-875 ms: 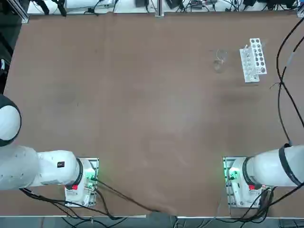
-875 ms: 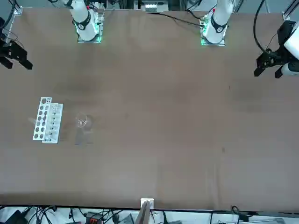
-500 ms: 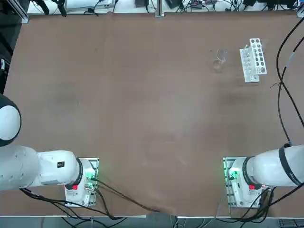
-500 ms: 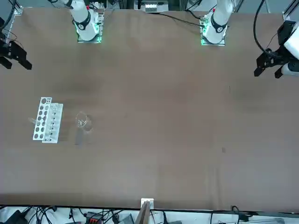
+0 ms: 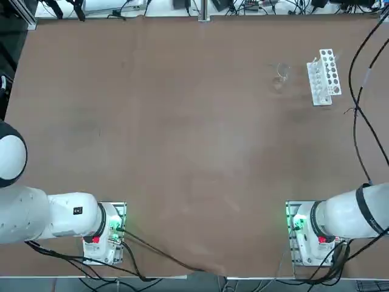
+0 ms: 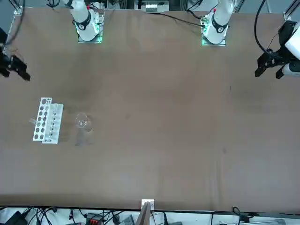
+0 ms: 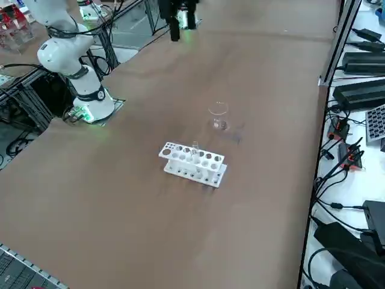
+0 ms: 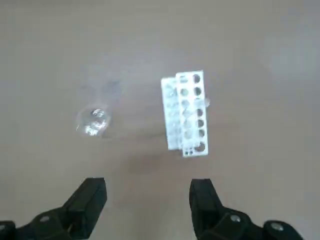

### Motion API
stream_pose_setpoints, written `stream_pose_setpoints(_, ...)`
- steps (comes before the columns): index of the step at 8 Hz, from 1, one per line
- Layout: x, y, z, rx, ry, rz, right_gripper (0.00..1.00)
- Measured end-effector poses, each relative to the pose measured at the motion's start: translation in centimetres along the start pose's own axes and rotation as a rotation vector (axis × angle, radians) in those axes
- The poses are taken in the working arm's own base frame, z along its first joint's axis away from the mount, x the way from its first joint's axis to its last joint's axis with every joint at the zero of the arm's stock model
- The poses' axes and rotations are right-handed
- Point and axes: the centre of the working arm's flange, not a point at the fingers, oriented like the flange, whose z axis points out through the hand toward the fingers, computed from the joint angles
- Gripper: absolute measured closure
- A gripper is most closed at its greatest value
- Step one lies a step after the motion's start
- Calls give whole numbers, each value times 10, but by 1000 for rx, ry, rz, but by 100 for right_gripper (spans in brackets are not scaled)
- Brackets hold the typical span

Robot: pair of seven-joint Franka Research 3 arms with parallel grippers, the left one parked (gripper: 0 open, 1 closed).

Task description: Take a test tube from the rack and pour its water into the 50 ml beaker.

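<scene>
- My right gripper (image 8: 146, 200) hangs high above the table (image 5: 182, 134), fingers spread wide with nothing between them — the wrist view shows bare tabletop in the gap.
- The rack (image 8: 185, 114) sits ahead of the fingers in the wrist view, not under them; in the front view the gripper (image 6: 14, 68) hangs at the picture's left edge, well apart from the rack (image 6: 48, 120), on the side toward the arm bases.
- So the reach I judge is forward and down, away from my base.
- The rack's long axis runs roughly away from the gripper, along my line of reach — its two rows of holes line up the same way.
- The test tube (image 7: 195, 150) shows only faintly, standing upright in a hole near the rack's middle in the side view; I cannot tell from above which hole it is.
- The beaker (image 8: 94, 120) stands apart from the rack, across from its long side, toward the table's middle (image 5: 282, 72).
- I cannot make out the water.
</scene>
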Motion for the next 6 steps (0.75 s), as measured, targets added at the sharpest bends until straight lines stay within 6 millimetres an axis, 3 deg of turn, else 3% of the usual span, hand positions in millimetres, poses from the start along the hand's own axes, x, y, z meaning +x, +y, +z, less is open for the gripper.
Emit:
stream_pose_setpoints(3, 37, -53, 72, -163, 20, 239, 1)
stream_pose_setpoints(6, 44, -106, 148, -401, 86, 415, 3)
